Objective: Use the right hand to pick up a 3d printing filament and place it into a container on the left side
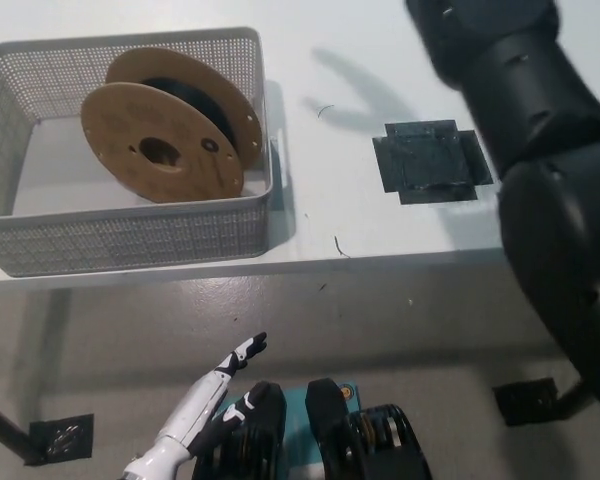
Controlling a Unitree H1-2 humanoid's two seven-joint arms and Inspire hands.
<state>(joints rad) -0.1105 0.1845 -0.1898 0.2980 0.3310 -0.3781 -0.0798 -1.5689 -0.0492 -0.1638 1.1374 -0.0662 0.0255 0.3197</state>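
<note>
We see the round brown cardboard filament spool (pixel 170 125) sitting in the white mesh basket (pixel 130 235). Our white left hand (pixel 215 390) rests below it, fingers apart. Our black right arm (pixel 540 130) is up high; its hand is hidden, so we cannot tell.

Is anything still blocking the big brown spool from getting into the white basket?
No. The brown cardboard filament spool already sits inside the white mesh basket on its edge, with nothing on top of it. The black right arm is up at the right, and the white left robot hand rests below the table.

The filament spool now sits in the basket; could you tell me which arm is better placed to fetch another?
Probably right: the black right arm reaches over the table, while the white left hand hangs below its edge.
</note>
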